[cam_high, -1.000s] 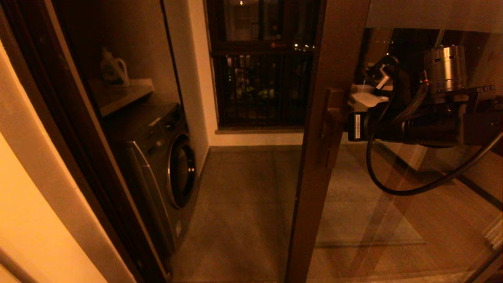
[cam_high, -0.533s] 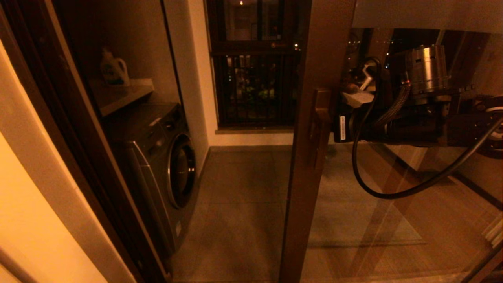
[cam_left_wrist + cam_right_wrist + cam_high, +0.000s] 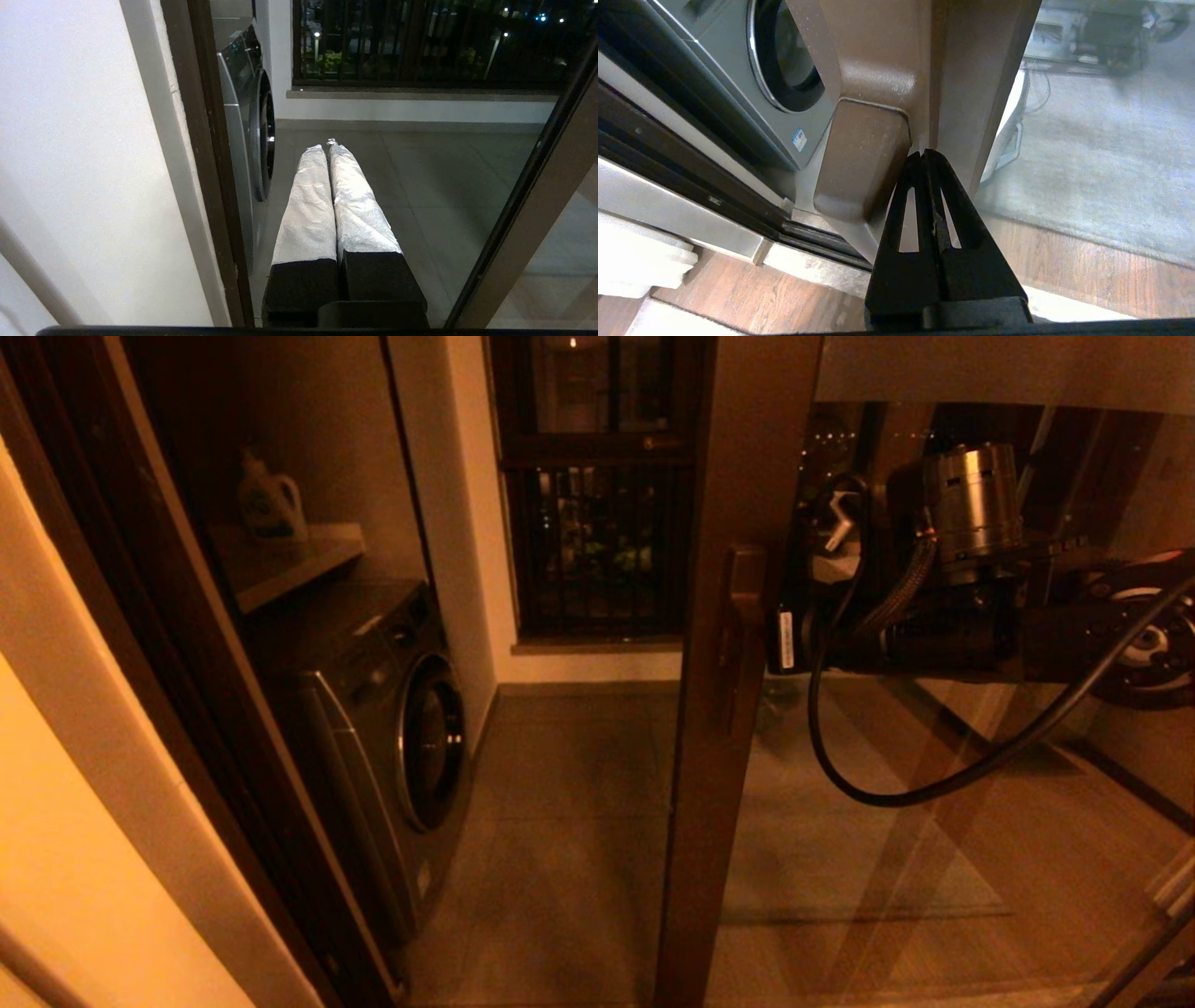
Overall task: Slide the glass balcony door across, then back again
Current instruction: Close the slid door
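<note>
The glass balcony door [image 3: 934, 859] fills the right of the head view, its brown wooden stile [image 3: 714, 523] near the middle and a pale band along its top. The blocky wooden pull handle [image 3: 744, 607] sits on that stile. My right gripper [image 3: 761, 639] is shut and empty. Its tips press into the corner between the handle [image 3: 861, 158] and the stile [image 3: 966, 70], on the handle's glass side. My left gripper [image 3: 327, 147] is shut and empty, hanging low in the doorway; it does not show in the head view.
A washing machine [image 3: 383, 728] stands left on the balcony under a shelf [image 3: 289, 555] with a detergent bottle [image 3: 269, 499]. The dark window with railing bars [image 3: 597, 523] is at the back. The fixed dark jamb [image 3: 187, 663] bounds the opening on the left. The floor track [image 3: 738, 205] runs below.
The door and my right arm have moved left together, and the opening between stile and jamb has narrowed. The gripper stays against the handle.
</note>
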Controlling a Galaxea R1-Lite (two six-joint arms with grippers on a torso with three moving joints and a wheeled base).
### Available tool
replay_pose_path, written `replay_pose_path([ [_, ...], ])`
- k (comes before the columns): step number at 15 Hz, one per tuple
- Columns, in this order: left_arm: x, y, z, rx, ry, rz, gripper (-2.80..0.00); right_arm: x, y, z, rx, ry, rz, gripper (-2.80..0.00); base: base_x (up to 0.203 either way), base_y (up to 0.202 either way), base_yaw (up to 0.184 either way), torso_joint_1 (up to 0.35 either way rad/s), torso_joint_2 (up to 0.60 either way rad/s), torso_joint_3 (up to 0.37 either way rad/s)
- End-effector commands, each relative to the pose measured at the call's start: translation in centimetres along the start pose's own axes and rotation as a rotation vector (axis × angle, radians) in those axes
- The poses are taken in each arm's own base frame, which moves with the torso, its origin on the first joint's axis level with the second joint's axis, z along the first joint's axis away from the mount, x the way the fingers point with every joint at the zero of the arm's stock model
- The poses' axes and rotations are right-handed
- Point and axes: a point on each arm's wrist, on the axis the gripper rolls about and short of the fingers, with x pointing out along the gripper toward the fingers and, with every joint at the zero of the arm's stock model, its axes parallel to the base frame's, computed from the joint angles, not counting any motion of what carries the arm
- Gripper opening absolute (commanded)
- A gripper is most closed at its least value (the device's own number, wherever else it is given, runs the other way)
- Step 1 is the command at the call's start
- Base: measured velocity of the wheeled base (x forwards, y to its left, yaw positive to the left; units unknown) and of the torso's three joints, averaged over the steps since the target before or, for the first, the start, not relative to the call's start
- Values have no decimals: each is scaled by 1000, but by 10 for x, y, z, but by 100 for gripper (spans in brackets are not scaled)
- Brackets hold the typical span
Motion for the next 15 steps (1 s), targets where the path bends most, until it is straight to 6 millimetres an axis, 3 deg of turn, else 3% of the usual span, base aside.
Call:
replay_pose_path([
  [1,2,0,-11,0,40,0,-280,4,5,0,-4,0,13,-280,0,0,0,0,0,0],
  [15,2,0,-11,0,40,0,-280,18,35,0,-9,1,89,-280,0,0,0,0,0,0],
])
